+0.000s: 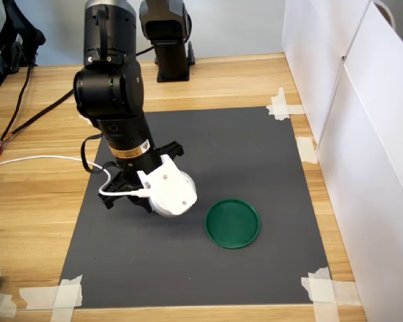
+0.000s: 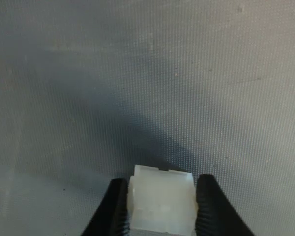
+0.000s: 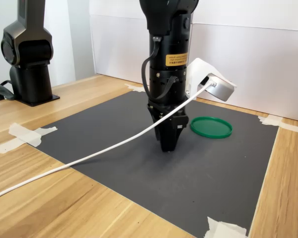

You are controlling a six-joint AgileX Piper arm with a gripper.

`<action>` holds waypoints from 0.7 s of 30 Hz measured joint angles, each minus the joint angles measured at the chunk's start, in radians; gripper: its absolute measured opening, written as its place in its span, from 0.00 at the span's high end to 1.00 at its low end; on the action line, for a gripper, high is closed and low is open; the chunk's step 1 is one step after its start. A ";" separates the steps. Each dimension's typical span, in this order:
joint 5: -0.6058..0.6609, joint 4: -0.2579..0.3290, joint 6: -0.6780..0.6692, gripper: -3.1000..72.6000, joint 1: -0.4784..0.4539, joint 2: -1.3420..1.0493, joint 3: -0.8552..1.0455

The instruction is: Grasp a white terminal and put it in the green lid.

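In the wrist view, the white terminal point(image 2: 161, 209), a small ridged plastic block, sits between my two black fingers point(image 2: 115, 206), which press on both of its sides. My gripper point(image 2: 162, 184) is shut on it. In the second exterior view my gripper point(image 3: 169, 145) points straight down with its tip at the dark mat point(image 3: 114, 148); the terminal is too small to make out there. The green lid point(image 1: 232, 223) lies flat on the mat, to the right of my arm in the first exterior view, and nothing is in it. The same green lid point(image 3: 211, 127) lies behind my gripper in the second exterior view.
The dark mat point(image 1: 255, 154) is taped to a wooden table point(image 1: 33, 201) at its corners. A white cable point(image 3: 89, 156) trails from the wrist camera across the mat. White panels point(image 1: 363, 121) wall the first exterior view's right. A second black robot base point(image 1: 168, 40) stands at the back.
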 joint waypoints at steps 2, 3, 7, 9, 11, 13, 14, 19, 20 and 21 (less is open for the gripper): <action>0.002 0.000 0.000 0.55 0.000 0.002 -0.001; 0.003 0.000 0.000 0.55 0.000 0.002 -0.001; 0.023 0.007 0.000 0.55 0.000 -0.015 -0.001; 0.037 0.009 0.000 0.55 0.004 -0.030 -0.008; 0.073 0.008 0.000 0.55 0.020 -0.061 -0.046; 0.111 0.010 0.002 0.55 0.046 -0.082 -0.098; 0.123 0.011 0.005 0.55 0.058 -0.088 -0.123; 0.163 0.023 0.015 0.55 0.127 -0.093 -0.228; 0.163 0.023 0.016 0.55 0.144 -0.093 -0.242; 0.163 0.023 0.019 0.55 0.158 -0.093 -0.250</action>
